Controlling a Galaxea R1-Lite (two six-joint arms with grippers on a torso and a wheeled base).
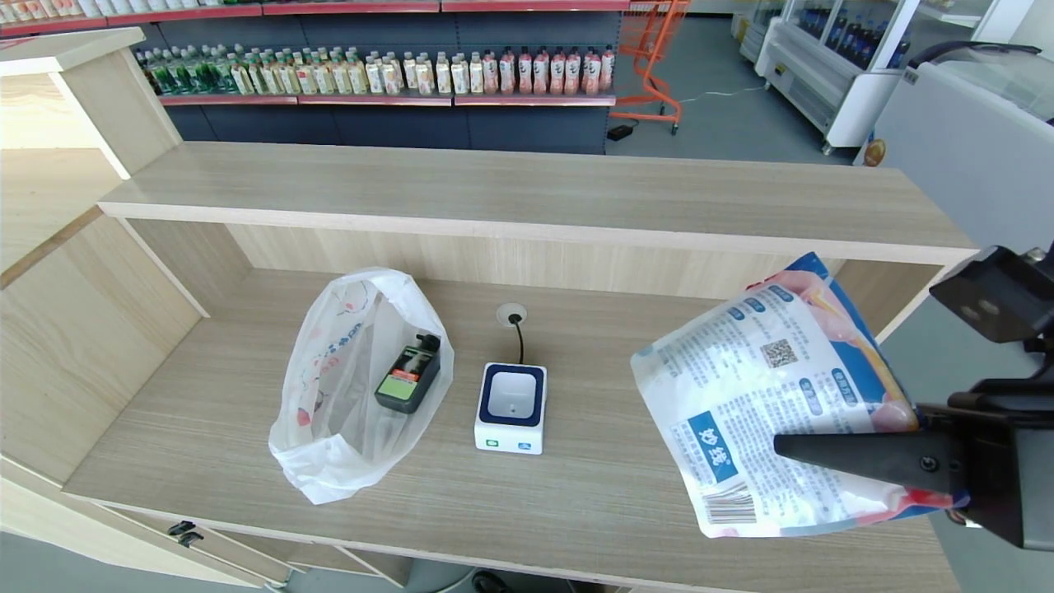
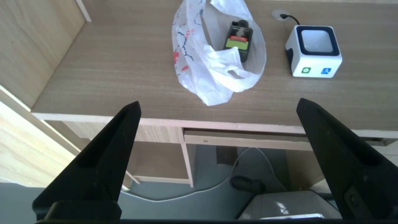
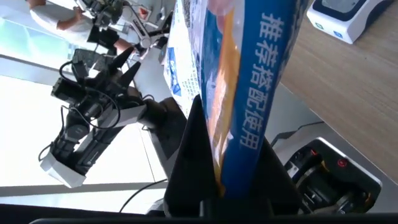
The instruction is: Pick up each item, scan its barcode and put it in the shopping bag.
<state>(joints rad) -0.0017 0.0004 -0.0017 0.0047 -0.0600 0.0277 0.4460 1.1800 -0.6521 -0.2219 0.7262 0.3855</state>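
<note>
Wooden counter [image 1: 576,494]; at its right edge the right gripper [image 1: 803,451] pinches a snack pouch [image 1: 766,387], one finger hidden; left gripper [image 2: 219,106] gapes empty.

Shopping bag [image 1: 329,412]: on tabletop [image 1: 576,494], left of barcode scanner [image 1: 511,408]
Bottle [image 1: 408,377]: inside shopping bag
Pouch [image 1: 766,403]: right of barcode scanner, above tabletop

I log a barcode [image 1: 731,504] and a QR code [image 1: 778,352] on the white-and-blue plastic pouch [image 1: 741,412]; its fine print is too small to read.
</note>
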